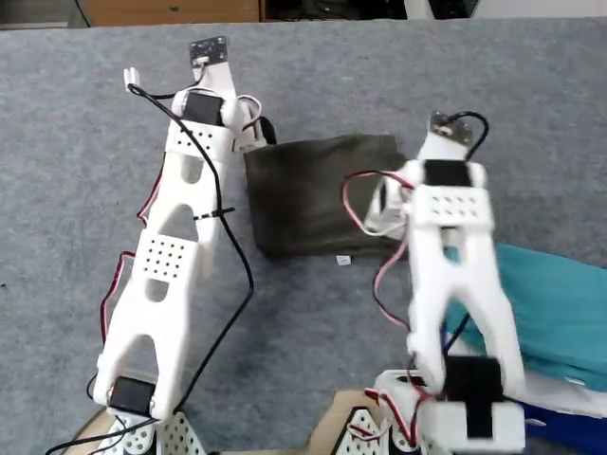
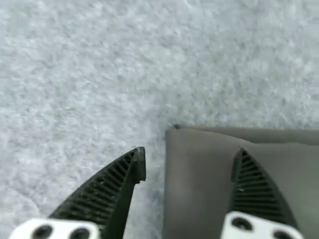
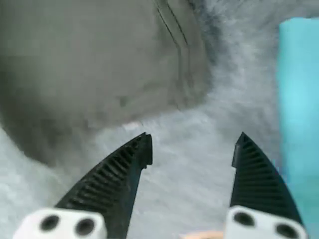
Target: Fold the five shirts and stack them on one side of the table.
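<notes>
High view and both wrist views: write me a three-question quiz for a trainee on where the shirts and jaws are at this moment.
1. True or false: the olive shirt lies folded between the two arms.
2. The left jaws are: A) shut on the olive shirt; B) open, astride its edge; C) shut on nothing.
3. Fill in: the open right jaws hang over bare table, between the olive shirt and the ____ shirt.
Key: 1 true; 2 B; 3 teal, the teal shirt.

On surface (image 1: 76, 142): folded shirt (image 1: 318, 194) at centre; second shirt (image 1: 560, 313) near right; left gripper (image 2: 192, 154) over folded shirt's far-left corner; right gripper (image 3: 194, 142) between the shirts
</notes>
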### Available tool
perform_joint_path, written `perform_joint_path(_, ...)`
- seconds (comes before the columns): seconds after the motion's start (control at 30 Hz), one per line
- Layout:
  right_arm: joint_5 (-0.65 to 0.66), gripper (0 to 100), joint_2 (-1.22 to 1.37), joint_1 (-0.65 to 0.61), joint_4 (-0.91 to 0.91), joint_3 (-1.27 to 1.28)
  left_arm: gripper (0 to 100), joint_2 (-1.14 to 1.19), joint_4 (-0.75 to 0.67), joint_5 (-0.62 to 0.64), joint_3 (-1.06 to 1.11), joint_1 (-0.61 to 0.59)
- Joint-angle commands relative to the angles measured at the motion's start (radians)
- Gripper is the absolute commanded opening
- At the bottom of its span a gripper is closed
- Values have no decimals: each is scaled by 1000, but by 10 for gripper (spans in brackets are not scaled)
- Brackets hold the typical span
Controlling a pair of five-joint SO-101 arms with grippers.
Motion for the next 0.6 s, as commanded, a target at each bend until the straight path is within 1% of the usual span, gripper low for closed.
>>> perform_joint_path(0.0,-149,263,70,-38,-117,-5,286,-53,-23,0,-5,-25)
perform_joint_path(0.1,-172,263,101,-35,-155,-25,286,-54,-48,-2,38,-21)
perform_joint_path(0.2,-175,263,147,-39,-219,-24,286,-54,-46,-2,46,-9)
perform_joint_path(0.3,-210,263,222,-31,-270,-28,285,-54,-46,-2,49,6)
perform_joint_path(0.57,-215,261,341,-30,-419,-30,281,-30,-60,5,66,20)
